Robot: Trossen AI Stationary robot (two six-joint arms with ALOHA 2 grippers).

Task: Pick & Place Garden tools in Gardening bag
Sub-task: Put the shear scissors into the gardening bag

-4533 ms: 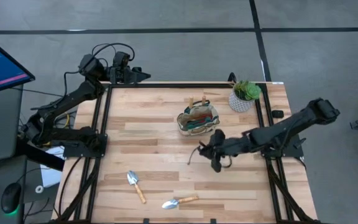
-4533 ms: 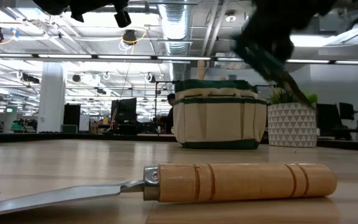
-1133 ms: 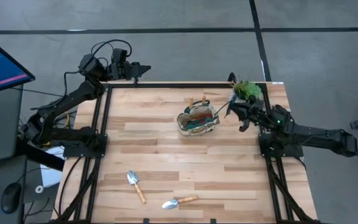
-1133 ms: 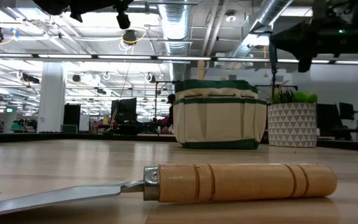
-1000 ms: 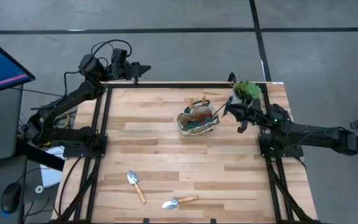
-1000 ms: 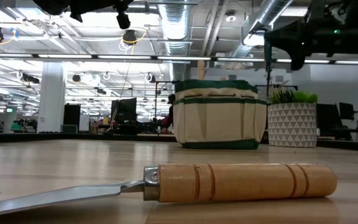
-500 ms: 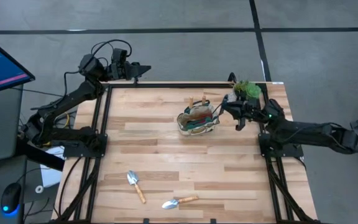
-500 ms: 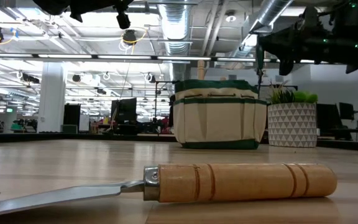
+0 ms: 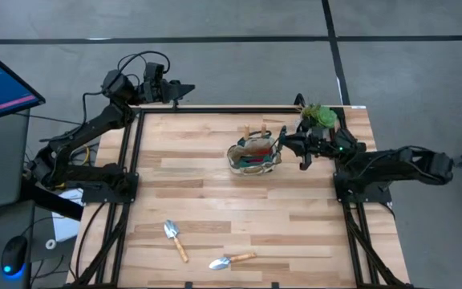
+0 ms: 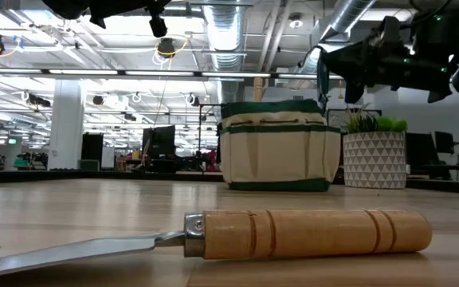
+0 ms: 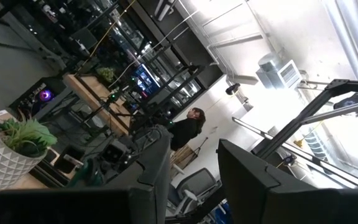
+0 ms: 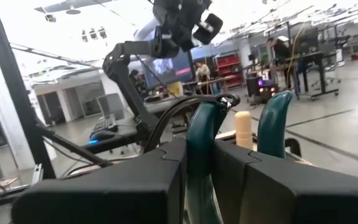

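Note:
The beige gardening bag [image 9: 255, 154] with green trim stands at the table's far middle, and it also shows in the low view [image 10: 280, 143]. A wooden handle [image 12: 243, 127] sticks up out of it. My right gripper [image 9: 289, 144] is shut on the pruning shears [image 12: 272, 130], whose handles are teal, just above the bag's right rim. Two trowels [image 9: 175, 239] [image 9: 231, 260] lie flat near the table's near edge; one fills the low view [image 10: 293, 233]. My left gripper [image 11: 194, 180] is open and empty, raised above the table's far left corner [image 9: 184, 90]. My right gripper pinches one teal handle [image 12: 200, 134] of the shears between its two fingers; the other handle stands outside one finger. The fingers come roughly level from the table's right side. The shears are lifted clear, with a thin part hanging down [image 10: 323, 80] beside the bag's rim.
A green plant in a white pot [image 9: 318, 120] stands at the far right corner, just behind my right arm; it also shows in the low view [image 10: 375, 155]. The black frame rails [image 9: 135, 160] run along the table's sides. Bare wood lies between the bag and the trowels.
My right gripper has carried the shears toward the table's left edge, away from the plant pot and up to the bag's right rim, staying at about the same height and shut on them.

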